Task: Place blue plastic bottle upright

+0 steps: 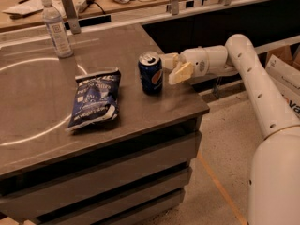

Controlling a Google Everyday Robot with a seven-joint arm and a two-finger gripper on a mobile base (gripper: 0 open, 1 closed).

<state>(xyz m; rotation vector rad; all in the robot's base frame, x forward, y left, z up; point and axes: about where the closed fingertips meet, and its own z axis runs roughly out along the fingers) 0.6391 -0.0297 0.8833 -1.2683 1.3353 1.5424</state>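
Observation:
The blue plastic bottle [151, 73], which is a small dark-blue Pepsi can with a silver top, stands upright on the grey table [140, 111] near its right edge. My gripper [170, 70] is just to the right of the can, at the can's height. It is open and its cream fingers [181, 72] are apart from the can. My white arm reaches in from the right.
A flat dark-blue chip bag [95, 99] lies left of the can. A clear water bottle [57, 28] with a white cap stands at the table's back left. A bench with clutter runs behind. The table's right edge drops to the floor.

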